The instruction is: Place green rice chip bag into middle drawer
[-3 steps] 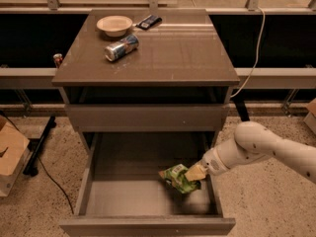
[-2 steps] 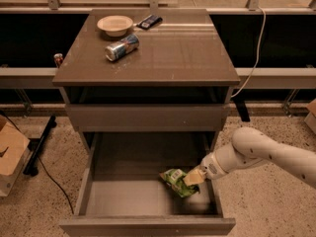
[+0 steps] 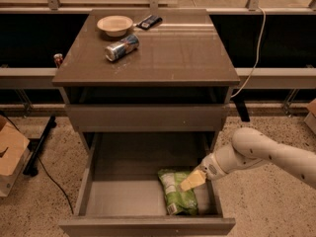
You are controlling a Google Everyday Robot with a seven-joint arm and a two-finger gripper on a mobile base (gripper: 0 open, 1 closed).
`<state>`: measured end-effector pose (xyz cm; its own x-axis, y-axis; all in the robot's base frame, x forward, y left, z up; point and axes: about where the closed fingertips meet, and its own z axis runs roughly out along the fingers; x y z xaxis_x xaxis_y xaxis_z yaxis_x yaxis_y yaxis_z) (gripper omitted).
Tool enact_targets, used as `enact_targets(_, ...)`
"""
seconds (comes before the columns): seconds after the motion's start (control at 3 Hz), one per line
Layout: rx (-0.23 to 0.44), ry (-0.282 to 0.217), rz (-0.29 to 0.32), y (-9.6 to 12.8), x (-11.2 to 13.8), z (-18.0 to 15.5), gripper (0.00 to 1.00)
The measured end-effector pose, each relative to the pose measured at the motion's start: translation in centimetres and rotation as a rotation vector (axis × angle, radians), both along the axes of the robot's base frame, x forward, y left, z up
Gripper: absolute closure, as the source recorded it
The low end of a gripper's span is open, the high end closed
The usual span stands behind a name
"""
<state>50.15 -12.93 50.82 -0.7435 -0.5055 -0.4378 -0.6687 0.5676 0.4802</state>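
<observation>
The green rice chip bag [image 3: 175, 194] lies lengthwise on the bare grey floor of the pulled-out middle drawer [image 3: 123, 194], at its front right, with the white barcode label toward the drawer front. My gripper [image 3: 191, 180] reaches in from the right over the drawer's right wall. Its yellowish tip sits at the bag's upper right corner, touching or just above it. My white arm [image 3: 266, 154] runs off to the right.
A shut drawer front panel [image 3: 148, 116] lies above the open drawer. On the cabinet top [image 3: 187, 53] lie a blue-silver can [image 3: 122, 47], a bowl [image 3: 115, 24] and a small black object [image 3: 149, 21]. A cardboard box [image 3: 10, 154] stands at the left.
The bag, bunched up at my gripper's tip before, now lies stretched out flat on the drawer floor. My gripper has stayed at about the same spot, slightly lower.
</observation>
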Motion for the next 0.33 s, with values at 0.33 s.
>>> enact_targets(0.33,0.0,0.001,0.001,0.03,-0.02,-0.02,0.0)
